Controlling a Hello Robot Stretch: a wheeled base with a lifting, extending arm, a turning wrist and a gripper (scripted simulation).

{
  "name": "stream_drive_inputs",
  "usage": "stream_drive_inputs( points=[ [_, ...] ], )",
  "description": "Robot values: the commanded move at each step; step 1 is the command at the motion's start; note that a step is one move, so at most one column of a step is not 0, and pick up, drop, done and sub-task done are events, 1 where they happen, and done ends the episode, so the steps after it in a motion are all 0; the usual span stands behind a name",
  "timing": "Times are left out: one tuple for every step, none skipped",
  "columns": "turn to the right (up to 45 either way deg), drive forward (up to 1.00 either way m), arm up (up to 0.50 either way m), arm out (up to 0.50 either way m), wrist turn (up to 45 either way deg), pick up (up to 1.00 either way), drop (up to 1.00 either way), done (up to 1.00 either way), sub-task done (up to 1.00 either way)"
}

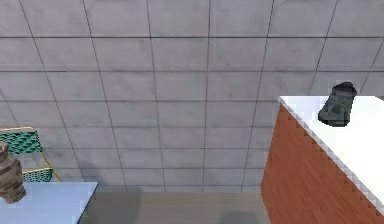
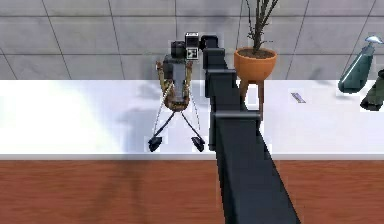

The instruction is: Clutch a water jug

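In the arm side view the robot's dark square arm [image 2: 238, 150] reaches across a long white countertop with a reddish-brown wooden front [image 2: 60, 110]. At the arm's far end is the gripper [image 2: 177, 145], whose two thin fingers [image 2: 155, 143] run down the picture toward the counter's near edge. A brown, mottled jug-like vessel [image 2: 177, 88] sits right at the gripper, between the upper parts of the fingers, with the white top behind it. It is too small to say for certain that it is the water jug. Whether the gripper holds it cannot be told, and neither can the setting of the fingers. Just right of the arm stands a terracotta pot with bare twigs [image 2: 255, 62], and farther right lies a small flat grey thing [image 2: 298, 97]. Near the right edge a teal narrow-necked bottle [image 2: 358, 68] stands just beside a dark rounded thing [image 2: 375, 92]. A grey tiled wall [image 2: 80, 30] runs behind the counter. In the forward view a white counter with a brick-red side [image 1: 350, 140] carries a tilted blackish jug-shaped thing [image 1: 340, 103]. At the lower left a brown striped vase [image 1: 8, 172] stands on a pale blue surface [image 1: 50, 200], with a green and tan woven chair [image 1: 30, 150] behind it.
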Motion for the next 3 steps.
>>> stream_drive_inputs(
  points=[
    [0.0,0.0,0.0,0.0,45.0,0.0,0.0,0.0,0.0],
    [0.0,0.0,0.0,0.0,45.0,0.0,0.0,0.0,0.0],
    [0.0,0.0,0.0,0.0,45.0,0.0,0.0,0.0,0.0]
  ],
)
